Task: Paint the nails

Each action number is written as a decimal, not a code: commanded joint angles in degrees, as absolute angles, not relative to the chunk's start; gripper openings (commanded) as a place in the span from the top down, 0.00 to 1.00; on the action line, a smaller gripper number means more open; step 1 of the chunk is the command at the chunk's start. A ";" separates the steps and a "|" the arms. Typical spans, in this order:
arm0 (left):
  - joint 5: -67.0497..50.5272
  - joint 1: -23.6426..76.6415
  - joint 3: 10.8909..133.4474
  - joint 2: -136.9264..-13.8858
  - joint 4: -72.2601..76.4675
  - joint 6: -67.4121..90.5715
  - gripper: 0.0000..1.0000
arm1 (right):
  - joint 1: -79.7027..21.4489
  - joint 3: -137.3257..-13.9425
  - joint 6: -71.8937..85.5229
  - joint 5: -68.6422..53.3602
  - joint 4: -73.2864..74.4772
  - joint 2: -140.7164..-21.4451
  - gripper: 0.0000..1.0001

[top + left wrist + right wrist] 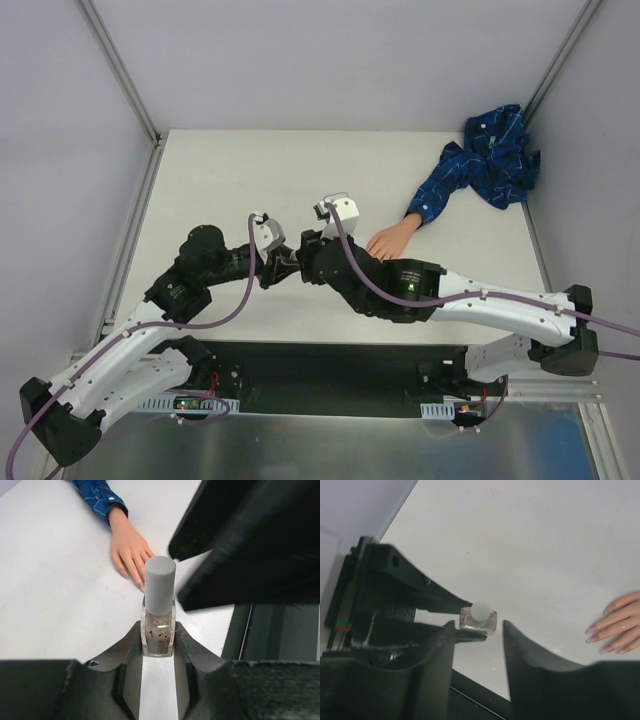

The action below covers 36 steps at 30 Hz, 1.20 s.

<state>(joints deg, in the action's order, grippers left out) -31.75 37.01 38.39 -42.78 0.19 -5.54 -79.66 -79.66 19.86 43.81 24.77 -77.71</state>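
A small clear polish bottle [159,630] with red flecks and a grey cap [160,585] stands upright between the fingers of my left gripper [159,641], which is shut on its glass body. My right gripper [478,625] is open just above the bottle [478,619]. One finger is on each side of the cap [481,612], with a gap on both sides. The flesh-coloured mannequin hand [388,240] lies flat to the right, in a blue patterned sleeve [490,160]. Its glossy pinkish nails [600,630] point toward the bottle. Both grippers meet at the table's near middle [290,262].
The white table [230,180] is bounded by grey walls and metal rails [120,70]. A black strip [330,370] runs along its near edge, in front of the grippers. The bunched part of the sleeve fills the far right corner.
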 commanded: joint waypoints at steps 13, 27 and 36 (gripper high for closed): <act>-64.85 36.56 43.24 -49.84 6.15 -0.62 1.00 | -64.08 -72.43 -10.45 -18.79 20.31 -64.42 0.50; -58.82 36.65 41.93 -47.91 7.56 -0.52 1.00 | -61.70 -71.10 -9.41 -24.88 17.75 -66.53 1.00; -24.13 36.39 39.55 -42.37 5.10 -4.13 1.00 | -71.16 -74.34 2.52 15.83 20.81 -74.25 1.00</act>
